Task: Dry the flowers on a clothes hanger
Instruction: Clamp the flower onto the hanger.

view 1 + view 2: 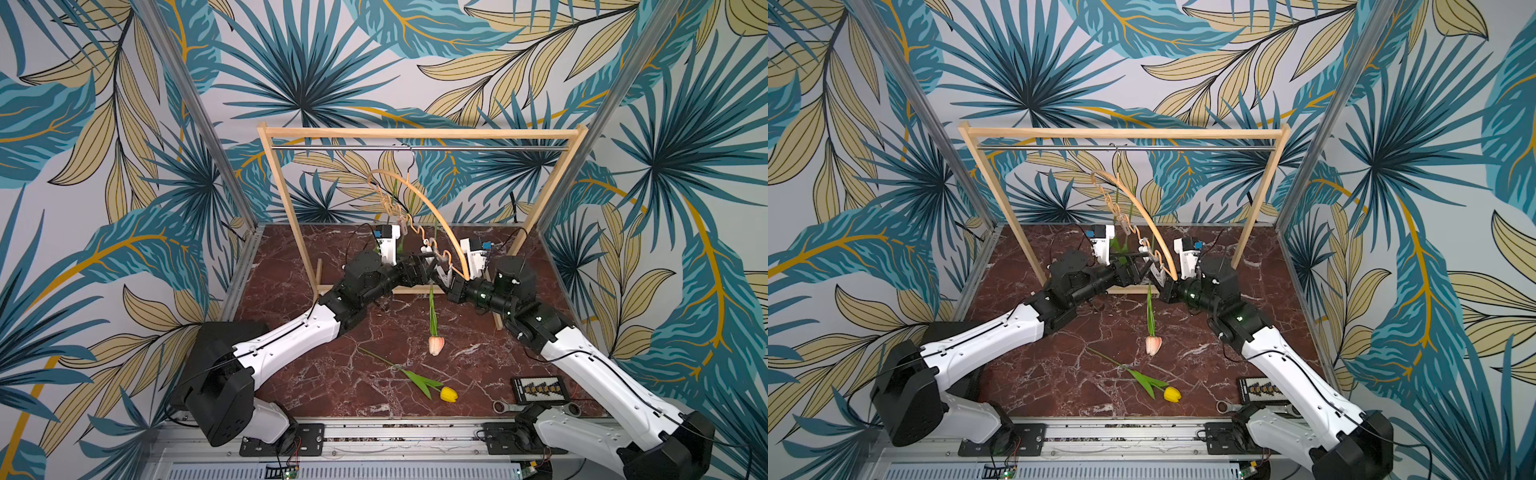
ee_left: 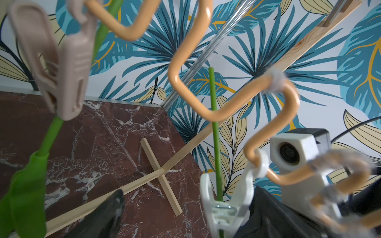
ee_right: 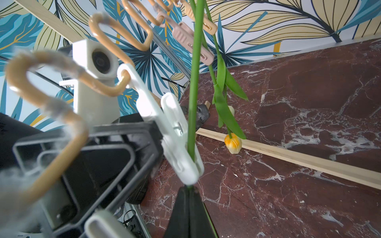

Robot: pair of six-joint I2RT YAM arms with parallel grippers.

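The clothes hanger hangs from the rack's rail, turned edge-on, its wavy bar close to both wrist cameras. A white clip on it is closed on the stem of a pink tulip, which hangs head down. My left gripper stands open, its jaws either side of that clip. My right gripper is shut on the same stem just below the clip. An orange-yellow tulip hangs from a farther clip. A yellow tulip lies on the table.
The large wooden rack with its metal rail stands across the back, its base bars on the marble table. A black tray and a wrench lie at the front right. A pink clip grips another green stem.
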